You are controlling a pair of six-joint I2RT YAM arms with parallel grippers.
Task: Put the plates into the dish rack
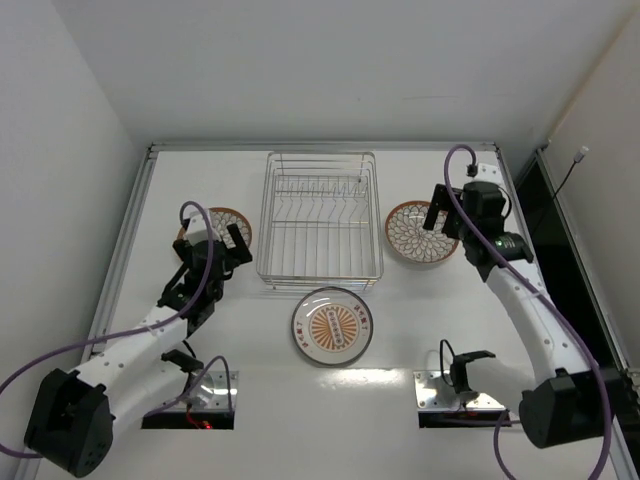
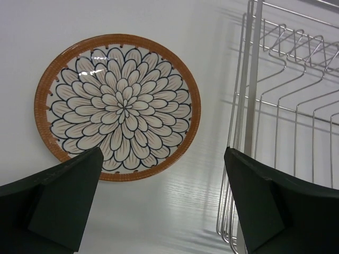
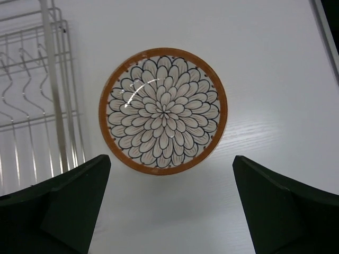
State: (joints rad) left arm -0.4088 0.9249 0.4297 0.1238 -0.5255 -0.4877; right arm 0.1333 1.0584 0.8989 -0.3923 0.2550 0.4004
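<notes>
Plates (image 1: pixel 333 325) likely glazed ceramic: stiff, slick, chippable, lying flat. Pinch at the rim, tilt up. Left claw (image 2: pixel 163 159) and right claw (image 3: pixel 172 164) both wide open, empty.

There are 3 round plates: 2 smaller orange-rimmed plates with petal-patterned faces (image 2: pixel 117 107) (image 3: pixel 163 111) and 1 larger white plate with an orange centre medallion (image 1: pixel 333 325). There is 1 rectangular silver wire dish rack (image 1: pixel 320 277). There are 2 black two-finger grippers, the left gripper (image 2: pixel 163 151) and the right gripper (image 3: pixel 172 159).
</notes>
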